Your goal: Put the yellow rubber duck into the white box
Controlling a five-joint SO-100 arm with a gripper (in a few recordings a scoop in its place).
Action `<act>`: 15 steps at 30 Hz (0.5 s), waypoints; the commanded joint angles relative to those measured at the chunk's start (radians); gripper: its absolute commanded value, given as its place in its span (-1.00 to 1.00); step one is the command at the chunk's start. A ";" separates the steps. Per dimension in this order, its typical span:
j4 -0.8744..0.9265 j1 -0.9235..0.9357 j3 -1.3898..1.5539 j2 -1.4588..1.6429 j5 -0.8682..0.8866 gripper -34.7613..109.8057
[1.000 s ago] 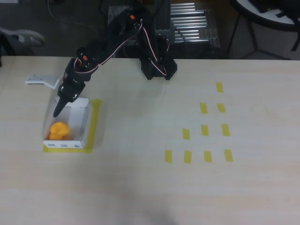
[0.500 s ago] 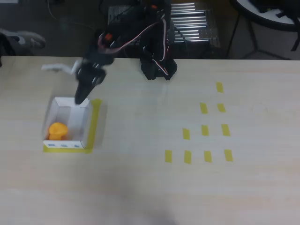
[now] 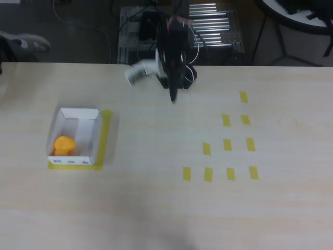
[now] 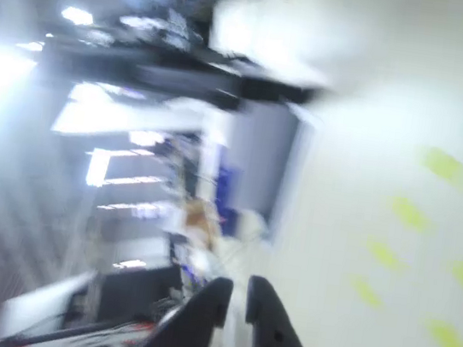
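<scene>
We see the yellow rubber duck (image 3: 64,145) lying inside the white box (image 3: 78,113) on the counter (image 3: 156,208), while motion blur smears the wrist view, its fingers (image 4: 198,320) nearly pressed together, holding nothing.

No readable text or labels anywhere.

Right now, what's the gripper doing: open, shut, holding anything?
Gripper: nearly shut and holding nothing, its fingertips a narrow gap apart in the wrist view. The yellow rubber duck lies in the white box.
</scene>
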 commanded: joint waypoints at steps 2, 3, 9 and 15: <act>0.117 -0.040 0.331 0.106 0.153 -0.52; 0.143 -0.041 0.353 0.106 0.161 -0.52; 0.215 -0.028 0.345 0.106 0.181 -0.52; 0.215 -0.029 0.345 0.106 0.179 -0.52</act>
